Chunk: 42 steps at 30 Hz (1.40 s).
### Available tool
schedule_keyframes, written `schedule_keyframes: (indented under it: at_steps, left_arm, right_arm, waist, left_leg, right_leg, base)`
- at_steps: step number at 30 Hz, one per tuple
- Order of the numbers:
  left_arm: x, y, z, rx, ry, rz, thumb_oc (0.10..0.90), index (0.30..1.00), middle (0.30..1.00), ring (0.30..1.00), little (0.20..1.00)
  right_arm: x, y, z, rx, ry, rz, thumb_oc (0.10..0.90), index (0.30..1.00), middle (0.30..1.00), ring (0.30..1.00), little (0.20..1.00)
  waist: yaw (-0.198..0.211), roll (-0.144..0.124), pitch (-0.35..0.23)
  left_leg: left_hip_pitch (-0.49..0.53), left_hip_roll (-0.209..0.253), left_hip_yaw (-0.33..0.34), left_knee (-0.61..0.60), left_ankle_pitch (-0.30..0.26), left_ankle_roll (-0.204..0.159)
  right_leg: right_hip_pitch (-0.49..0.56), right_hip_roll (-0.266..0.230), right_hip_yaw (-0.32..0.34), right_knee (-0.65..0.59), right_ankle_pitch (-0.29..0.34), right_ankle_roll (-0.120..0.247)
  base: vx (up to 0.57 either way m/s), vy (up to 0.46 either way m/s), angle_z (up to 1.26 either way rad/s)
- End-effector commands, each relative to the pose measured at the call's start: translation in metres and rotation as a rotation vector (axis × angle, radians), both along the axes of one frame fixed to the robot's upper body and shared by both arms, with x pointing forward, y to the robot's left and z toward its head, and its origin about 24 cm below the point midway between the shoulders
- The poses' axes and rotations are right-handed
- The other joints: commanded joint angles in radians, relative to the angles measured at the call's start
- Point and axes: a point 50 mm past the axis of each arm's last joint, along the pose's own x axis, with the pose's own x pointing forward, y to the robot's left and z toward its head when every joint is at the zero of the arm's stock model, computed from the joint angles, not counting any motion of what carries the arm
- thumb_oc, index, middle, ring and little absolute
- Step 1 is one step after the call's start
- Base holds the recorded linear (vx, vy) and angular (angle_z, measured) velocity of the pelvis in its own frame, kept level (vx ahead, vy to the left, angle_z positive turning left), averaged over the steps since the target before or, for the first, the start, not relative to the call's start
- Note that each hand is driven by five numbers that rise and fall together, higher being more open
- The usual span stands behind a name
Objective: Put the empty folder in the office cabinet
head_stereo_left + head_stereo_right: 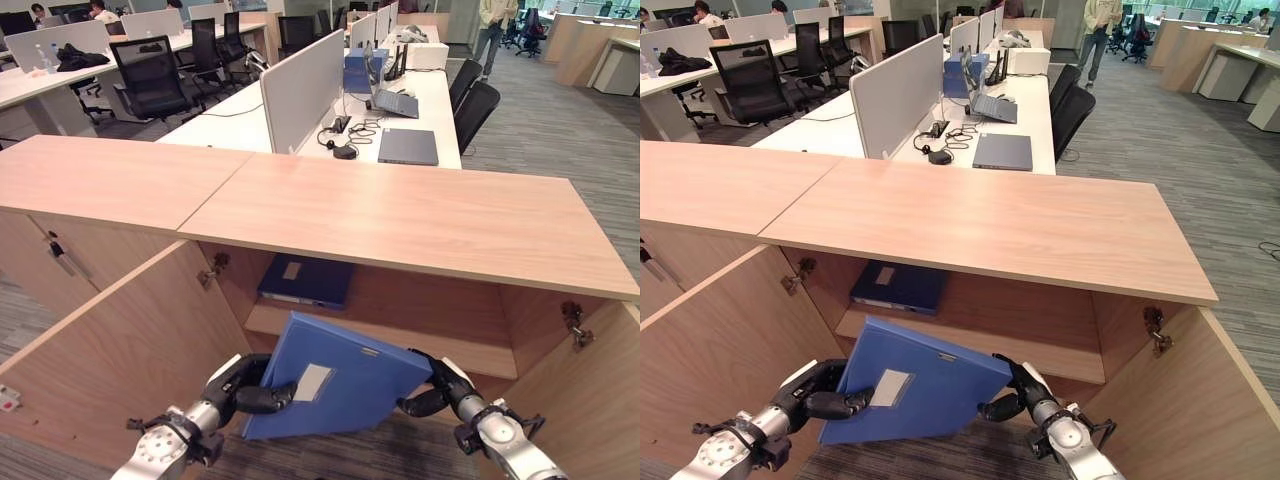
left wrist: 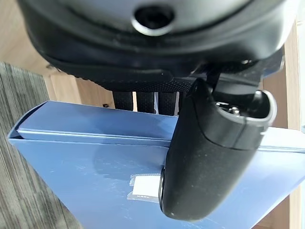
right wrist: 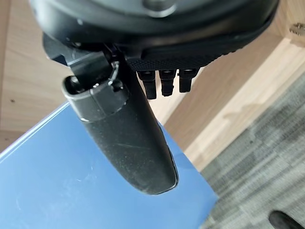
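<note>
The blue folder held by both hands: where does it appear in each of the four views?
Left eye view: blue folder low centre, before the open cabinet.
Right eye view: low centre.
Left wrist view: beneath the left hand's thumb.
Right wrist view: under the right hand's thumb.
Shared landmark: the wooden cabinet.

From my right hand (image 3: 143, 71) I see the thumb standing open over the blue folder's (image 3: 57, 191) face, with the fingers (image 3: 167, 78) reaching past its edge behind. Beyond them stands the cabinet's (image 3: 228, 95) light wood panel, and grey carpet (image 3: 267, 157) lies beside the folder's corner.
</note>
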Motion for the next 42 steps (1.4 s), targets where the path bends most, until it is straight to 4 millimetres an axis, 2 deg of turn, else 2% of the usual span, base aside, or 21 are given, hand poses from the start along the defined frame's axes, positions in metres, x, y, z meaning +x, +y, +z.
schedule_keyframes:
  at_steps: [1,4,10,14,18,19,23,25,26,27,29,33,36,40,42]
  left_arm:
    - [0.056,-0.044,0.067,-0.181,-0.398,-0.144,0.400,0.300,0.300,0.300,0.300]
    - [0.056,-0.045,0.070,-0.158,-0.412,-0.172,0.400,0.300,0.300,0.300,0.300]
    - [0.060,-0.055,0.084,-0.105,-0.456,-0.307,0.400,0.300,0.300,0.300,0.300]
    - [0.060,-0.057,0.096,-0.009,-0.462,-0.468,0.400,0.300,0.300,0.300,0.300]
    - [0.057,-0.047,0.101,0.066,-0.418,-0.551,0.400,0.300,0.300,0.300,0.300]
    - [0.057,-0.047,0.101,0.066,-0.418,-0.551,0.400,0.300,0.300,0.300,0.300]
    - [0.054,-0.030,0.107,0.202,-0.362,-0.641,0.400,0.300,0.300,0.300,0.300]
    - [0.053,-0.023,0.111,0.276,-0.344,-0.673,0.400,0.300,0.300,0.300,0.300]
    - [0.053,-0.023,0.111,0.276,-0.344,-0.673,0.400,0.300,0.300,0.300,0.300]
    - [0.053,-0.016,0.115,0.325,-0.339,-0.679,0.400,0.300,0.300,0.300,0.300]
    - [0.053,-0.007,0.117,0.375,-0.340,-0.654,0.400,0.300,0.300,0.300,0.300]
    - [0.055,0.007,0.120,0.451,-0.360,-0.594,0.400,0.300,0.300,0.300,0.300]
    - [0.056,0.016,0.121,0.519,-0.372,-0.557,0.400,0.300,0.300,0.300,0.300]
    - [0.056,0.026,0.119,0.593,-0.381,-0.509,0.400,0.300,0.300,0.300,0.300]
    - [0.056,0.028,0.117,0.604,-0.375,-0.496,0.400,0.300,0.300,0.300,0.300]
  right_arm:
    - [0.028,0.077,0.046,0.234,-0.209,0.330,0.800,0.900,0.900,0.900,0.900]
    - [0.027,0.080,0.050,0.215,-0.224,0.385,0.800,0.900,0.900,0.900,0.900]
    - [0.040,0.082,0.064,0.152,-0.300,0.442,0.800,0.900,0.900,0.900,0.900]
    - [0.057,0.069,0.077,0.054,-0.369,0.451,0.800,0.900,0.900,0.900,0.900]
    - [0.068,0.043,0.084,-0.019,-0.399,0.379,0.800,0.900,0.900,0.900,0.900]
    - [0.068,0.043,0.084,-0.019,-0.399,0.379,0.800,0.900,0.900,0.900,0.900]
    - [0.073,-0.004,0.085,-0.128,-0.390,0.243,0.800,0.900,0.900,0.900,0.900]
    - [0.071,-0.025,0.082,-0.177,-0.367,0.176,0.800,0.900,0.900,0.900,0.900]
    - [0.071,-0.025,0.082,-0.177,-0.367,0.176,0.800,0.900,0.900,0.900,0.900]
    - [0.068,-0.042,0.081,-0.218,-0.351,0.127,0.800,0.900,0.900,0.900,0.900]
    - [0.063,-0.058,0.082,-0.247,-0.340,0.077,0.800,0.900,0.900,0.900,0.900]
    - [0.056,-0.075,0.082,-0.248,-0.328,-0.010,0.800,0.900,0.900,0.900,0.900]
    - [0.053,-0.075,0.080,-0.178,-0.327,-0.070,0.800,0.900,0.900,0.900,0.900]
    - [0.045,-0.058,0.078,0.040,-0.316,-0.089,0.800,0.900,0.900,0.900,0.900]
    - [0.044,-0.053,0.078,0.095,-0.315,-0.091,0.800,0.900,0.900,0.900,0.900]
  waist:
    - [0.010,-0.020,-0.001]
    - [0.011,-0.020,-0.002]
    - [0.013,-0.019,-0.007]
    - [0.017,-0.016,-0.015]
    - [0.022,-0.016,-0.020]
    - [0.022,-0.016,-0.020]
    - [0.022,-0.014,-0.023]
    - [0.023,-0.014,-0.023]
    - [0.023,-0.015,-0.023]
    - [0.023,-0.014,-0.023]
    - [0.023,-0.016,-0.023]
    - [0.022,-0.017,-0.021]
    - [0.020,-0.018,-0.020]
    - [0.017,-0.023,-0.016]
    - [0.017,-0.024,-0.016]
  left_leg:
    - [0.084,-0.005,0.006,-0.001,-0.161,0.000]
    - [0.083,-0.005,0.006,-0.001,-0.160,0.000]
    - [0.082,-0.005,0.004,-0.001,-0.161,-0.001]
    - [0.082,-0.004,0.003,-0.001,-0.162,-0.002]
    - [0.083,-0.005,0.004,-0.001,-0.162,-0.003]
    - [0.084,-0.005,0.004,-0.001,-0.162,-0.003]
    - [0.085,-0.005,0.001,-0.001,-0.165,-0.004]
    - [0.085,-0.005,0.001,-0.001,-0.165,-0.005]
    - [0.085,-0.005,0.001,-0.001,-0.165,-0.005]
    - [0.086,-0.006,0.001,-0.001,-0.167,-0.005]
    - [0.087,-0.006,0.002,-0.001,-0.168,-0.005]
    - [0.088,-0.006,0.001,-0.001,-0.170,-0.005]
    - [0.090,-0.006,0.003,-0.001,-0.173,-0.005]
    - [0.091,-0.006,0.005,-0.001,-0.173,-0.004]
    - [0.091,-0.006,0.007,-0.001,-0.173,-0.004]
  right_leg:
    - [-0.072,-0.036,-0.122,0.005,0.073,0.044]
    - [-0.071,-0.037,-0.124,0.005,0.071,0.045]
    - [-0.072,-0.038,-0.125,0.005,0.071,0.045]
    - [-0.072,-0.038,-0.129,0.005,0.071,0.047]
    - [-0.069,-0.037,-0.130,0.005,0.073,0.049]
    - [-0.069,-0.037,-0.130,0.005,0.073,0.049]
    - [-0.069,-0.037,-0.132,0.005,0.072,0.054]
    - [-0.070,-0.037,-0.131,0.005,0.073,0.056]
    - [-0.069,-0.037,-0.131,0.005,0.073,0.056]
    - [-0.070,-0.037,-0.131,0.005,0.072,0.058]
    - [-0.070,-0.037,-0.132,0.005,0.071,0.059]
    - [-0.071,-0.037,-0.131,0.005,0.070,0.059]
    - [-0.072,-0.036,-0.129,0.005,0.068,0.058]
    - [-0.072,-0.035,-0.124,0.005,0.070,0.056]
    - [-0.072,-0.035,-0.123,0.005,0.071,0.056]
  base:
    - [0.00,0.000,0.00]
    - [0.00,0.000,0.00]
    - [0.00,0.000,0.00]
    - [0.00,0.000,0.00]
    - [0.00,0.000,0.00]
    - [0.00,0.000,0.00]
    - [0.00,0.000,0.00]
    - [0.00,0.000,0.00]
    - [0.00,0.000,0.00]
    - [0.00,0.000,0.00]
    - [0.00,0.000,0.00]
    - [0.00,0.000,0.00]
    - [0.00,0.000,0.00]
    - [0.00,0.000,0.00]
    - [0.00,0.000,0.00]
